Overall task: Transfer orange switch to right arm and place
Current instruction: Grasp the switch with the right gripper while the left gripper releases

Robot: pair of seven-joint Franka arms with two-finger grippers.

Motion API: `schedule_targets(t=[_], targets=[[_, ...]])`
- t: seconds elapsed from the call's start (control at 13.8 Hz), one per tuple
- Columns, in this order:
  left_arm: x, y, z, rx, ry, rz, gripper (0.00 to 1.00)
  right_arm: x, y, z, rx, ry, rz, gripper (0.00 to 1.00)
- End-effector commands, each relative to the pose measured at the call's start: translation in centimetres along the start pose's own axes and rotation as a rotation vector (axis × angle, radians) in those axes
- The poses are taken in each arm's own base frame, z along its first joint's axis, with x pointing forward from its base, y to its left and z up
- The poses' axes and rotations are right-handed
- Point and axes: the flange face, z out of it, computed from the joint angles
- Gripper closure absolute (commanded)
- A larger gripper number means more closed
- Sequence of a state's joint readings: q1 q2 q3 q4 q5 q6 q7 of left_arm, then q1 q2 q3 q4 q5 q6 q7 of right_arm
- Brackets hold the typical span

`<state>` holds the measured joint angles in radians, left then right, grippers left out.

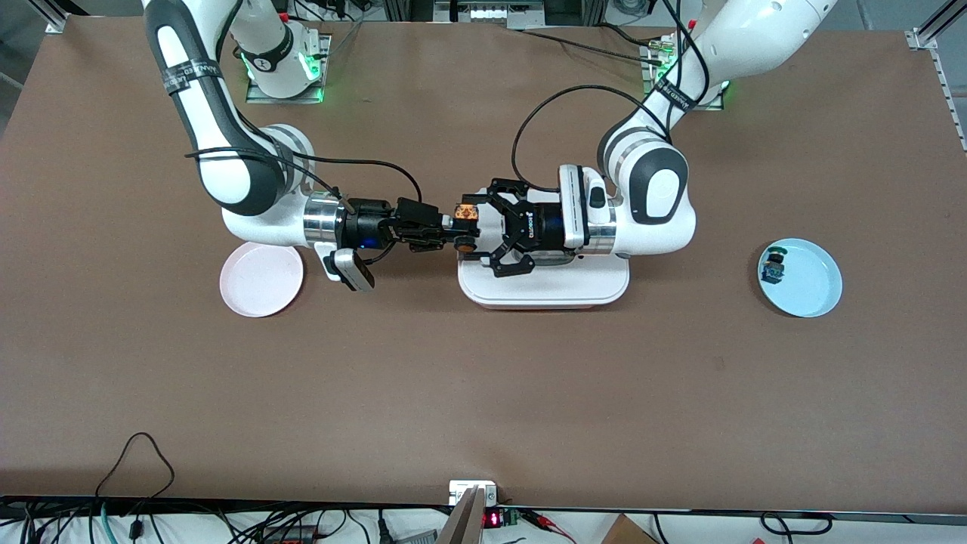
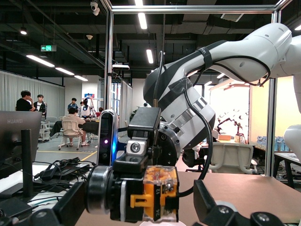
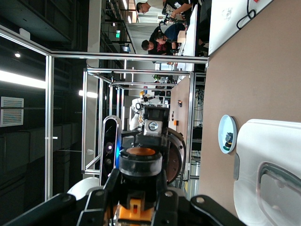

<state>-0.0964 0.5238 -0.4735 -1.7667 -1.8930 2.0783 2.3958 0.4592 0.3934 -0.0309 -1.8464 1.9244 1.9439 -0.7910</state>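
Observation:
The orange switch (image 1: 466,219) hangs in the air between both grippers, above the edge of a white tray (image 1: 544,291). My right gripper (image 1: 453,230), slim and black on a silver wrist, is shut on the orange switch. In the right wrist view its fingers press both sides of the switch (image 3: 141,181). My left gripper (image 1: 473,224), the wide linkage one, is open around the switch. In the left wrist view its fingers (image 2: 209,205) stand apart from the switch (image 2: 157,193), with a gap at the orange body end.
A pink plate (image 1: 261,279) lies toward the right arm's end of the table. A light blue plate (image 1: 816,291) toward the left arm's end holds a small switch with a green-blue top (image 1: 773,264). The blue plate (image 3: 227,134) also shows in the right wrist view.

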Motion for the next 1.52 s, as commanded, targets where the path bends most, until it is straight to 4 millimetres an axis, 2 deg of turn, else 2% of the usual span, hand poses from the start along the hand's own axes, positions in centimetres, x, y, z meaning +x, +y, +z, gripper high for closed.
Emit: schedule_targets(t=[0.0, 0.07, 0.22, 0.36, 0.58, 0.65, 0.87, 1.02, 1.09, 1.31, 1.45], targets=[[0.6, 0.2, 0.1, 0.017, 0.026, -0.011, 0.0, 1.1, -0.8, -0.5, 0.013, 0.018, -0.011, 1.0], [0.7, 0.0, 0.0, 0.02, 0.026, -0.014, 0.0, 1.5, -0.9, -0.9, 0.011, 0.021, -0.015, 1.0], [1.3, -0.3, -0.5, 0.025, 0.029, -0.038, 0.0, 2.8, -1.4, -3.2, 0.006, -0.001, -0.032, 1.0], [2.6, -1.8, -2.6, 0.046, 0.025, -0.027, 0.0, 4.1, -1.8, -6.3, 0.016, -0.034, -0.032, 1.0], [3.9, -2.8, -4.6, 0.02, -0.007, -0.074, 0.0, 5.4, -2.2, -11.7, 0.047, -0.096, -0.032, 1.0], [4.2, -3.2, -5.8, -0.013, -0.022, -0.097, 0.0, 5.7, -2.0, -14.1, 0.05, -0.122, -0.034, 1.0], [5.2, -5.1, -12.0, -0.148, -0.111, -0.151, 0.0, 5.6, -1.8, -20.8, 0.055, -0.216, -0.03, 1.0], [5.4, -5.5, -15.4, -0.213, -0.232, -0.228, 0.0, 5.5, -1.8, -22.2, 0.058, -0.231, -0.026, 1.0], [5.4, -5.3, -16.3, -0.239, -0.278, -0.268, 0.0, 5.4, -1.8, -22.3, 0.054, -0.233, -0.025, 1.0], [4.7, -5.2, -20.8, -0.278, -0.528, -0.403, 0.0, 5.2, -1.4, -23.9, -0.049, -0.274, 0.006, 1.0], [6.3, -5.8, -22.3, -0.293, -0.706, -0.49, 0.0, 5.1, -0.9, -25.7, -0.117, -0.296, 0.013, 1.0]])
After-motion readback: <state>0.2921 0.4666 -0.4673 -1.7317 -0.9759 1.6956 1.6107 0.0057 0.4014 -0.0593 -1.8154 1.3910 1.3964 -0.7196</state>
